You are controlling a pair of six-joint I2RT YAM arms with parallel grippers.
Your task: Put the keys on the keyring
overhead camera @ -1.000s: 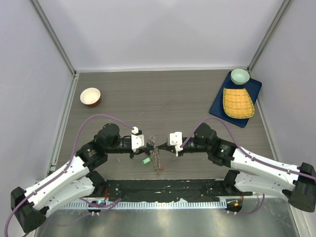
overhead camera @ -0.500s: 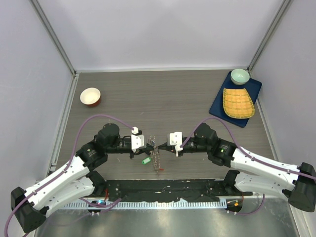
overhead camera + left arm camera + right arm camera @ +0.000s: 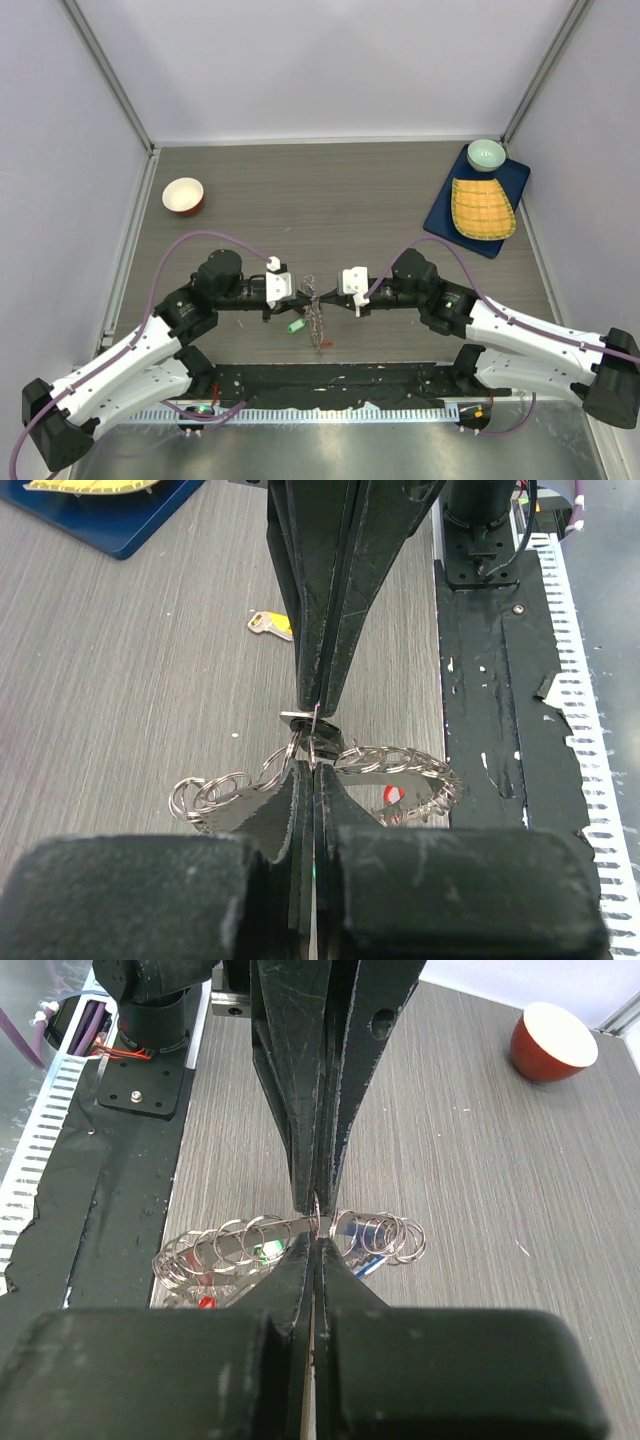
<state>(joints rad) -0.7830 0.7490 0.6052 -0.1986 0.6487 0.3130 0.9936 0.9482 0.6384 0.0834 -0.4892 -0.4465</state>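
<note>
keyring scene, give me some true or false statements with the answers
1. Both the left gripper and the right gripper are shut, tips meeting at the keyring. True.
2. The keyring lies inside the red bowl. False: it is held between the grippers, and the bowl stands far off at the table's left.
3. A yellow-tagged key lies loose on the table, apart from the keyring. True.
4. The green bowl stands on bare table. False: it stands on the blue tray, behind the yellow mat.
</note>
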